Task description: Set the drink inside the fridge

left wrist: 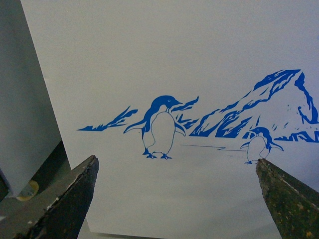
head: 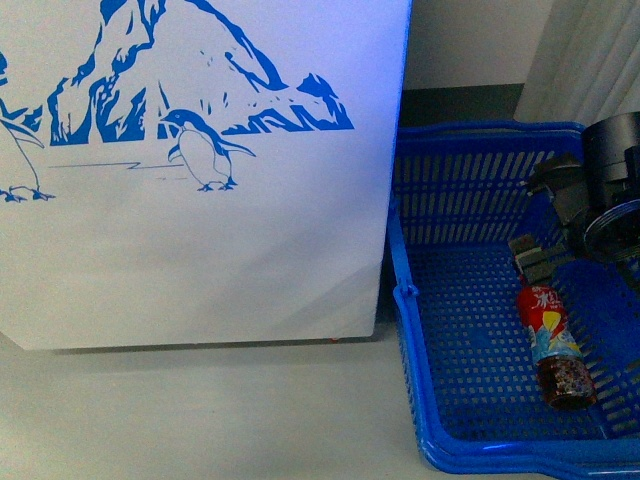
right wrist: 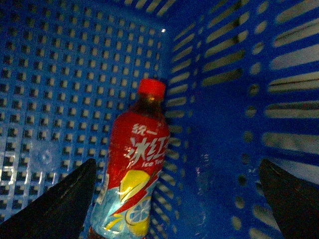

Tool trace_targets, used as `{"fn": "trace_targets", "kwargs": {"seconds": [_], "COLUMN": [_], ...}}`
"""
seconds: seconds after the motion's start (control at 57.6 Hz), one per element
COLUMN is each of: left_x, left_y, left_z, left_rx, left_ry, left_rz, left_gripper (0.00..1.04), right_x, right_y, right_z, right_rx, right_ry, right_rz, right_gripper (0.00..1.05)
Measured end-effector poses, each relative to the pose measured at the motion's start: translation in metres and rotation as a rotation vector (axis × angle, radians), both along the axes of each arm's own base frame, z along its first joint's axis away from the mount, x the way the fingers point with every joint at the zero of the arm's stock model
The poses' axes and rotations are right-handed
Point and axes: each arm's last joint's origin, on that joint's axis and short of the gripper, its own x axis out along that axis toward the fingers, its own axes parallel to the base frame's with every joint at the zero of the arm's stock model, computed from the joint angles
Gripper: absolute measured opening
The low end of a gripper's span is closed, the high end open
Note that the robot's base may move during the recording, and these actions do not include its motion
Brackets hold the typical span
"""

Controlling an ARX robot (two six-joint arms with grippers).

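Note:
The drink (head: 552, 338) lies on its side in the blue lattice basket (head: 480, 128), against the basket's right wall. It has a red and bluish label over dark amber liquid. In the right wrist view the drink (right wrist: 129, 169) shows its red cap (right wrist: 151, 87). My right gripper (head: 545, 215) is open and empty inside the basket, just above the bottle's cap end. In its own view the right gripper (right wrist: 177, 199) has the bottle near one finger. The fridge (head: 200, 200) is the white body with blue penguins at left. My left gripper (left wrist: 175, 160) is open and empty, facing the fridge (left wrist: 174, 74).
The basket stands on the grey floor (head: 200, 410), close beside the fridge's right corner. A pale curtain (head: 590, 60) hangs behind the basket. In the left wrist view a grey panel (left wrist: 20, 99) stands beside the fridge.

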Motion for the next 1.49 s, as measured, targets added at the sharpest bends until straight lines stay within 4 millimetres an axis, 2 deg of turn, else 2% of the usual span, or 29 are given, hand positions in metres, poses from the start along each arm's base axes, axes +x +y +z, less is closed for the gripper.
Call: {"fn": "trace_targets", "kwargs": {"seconds": [0.382,0.573,0.659,0.798,1.059,1.492], "left_x": [0.0,0.0,0.0,0.0,0.0,0.0], "left_y": [0.0,0.0,0.0,0.0,0.0,0.0], "left_z": [0.0,0.0,0.0,0.0,0.0,0.0], "left_rx": [0.0,0.0,0.0,0.0,0.0,0.0], "left_ry": [0.0,0.0,0.0,0.0,0.0,0.0], "left_rz": [0.0,0.0,0.0,0.0,0.0,0.0], "left_gripper": [0.97,0.97,0.97,0.97,0.97,0.97], "right_x": [0.005,0.005,0.004,0.0,0.016,0.021], "right_y": [-0.003,-0.002,-0.002,-0.005,-0.013,-0.015], "right_z": [-0.059,-0.077,-0.087,-0.112,-0.117,-0.128], "right_rx": [-0.022,-0.035,0.024,0.126,0.219,0.301], "right_ry": [0.133,0.163,0.201,0.268,0.203,0.103], "right_rz": [-0.047,-0.041,-0.067,-0.16,-0.252,-0.254], "right_gripper": [0.97,0.97,0.97,0.97,0.97,0.97]}}
